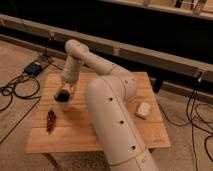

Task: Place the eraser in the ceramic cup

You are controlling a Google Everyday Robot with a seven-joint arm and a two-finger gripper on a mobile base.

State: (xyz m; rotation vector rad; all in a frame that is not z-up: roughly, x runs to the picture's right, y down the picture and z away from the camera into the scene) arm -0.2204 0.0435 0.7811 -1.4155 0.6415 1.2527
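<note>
My gripper (63, 93) hangs at the end of the white arm over the left part of the wooden table (95, 135). Right under it stands a small whitish cylinder with a dark top, which looks like the ceramic cup (65, 104); the gripper is at or just above its rim. A small white block, likely the eraser (143, 110), lies on the right side of the table, far from the gripper. The gripper is open and holds nothing.
A dark red-brown object (50, 120) lies on the table's left front, below the cup. The arm's thick white links (112, 120) cover the table's middle. Cables and a blue box (34, 68) lie on the floor to the left. More cables run at the right.
</note>
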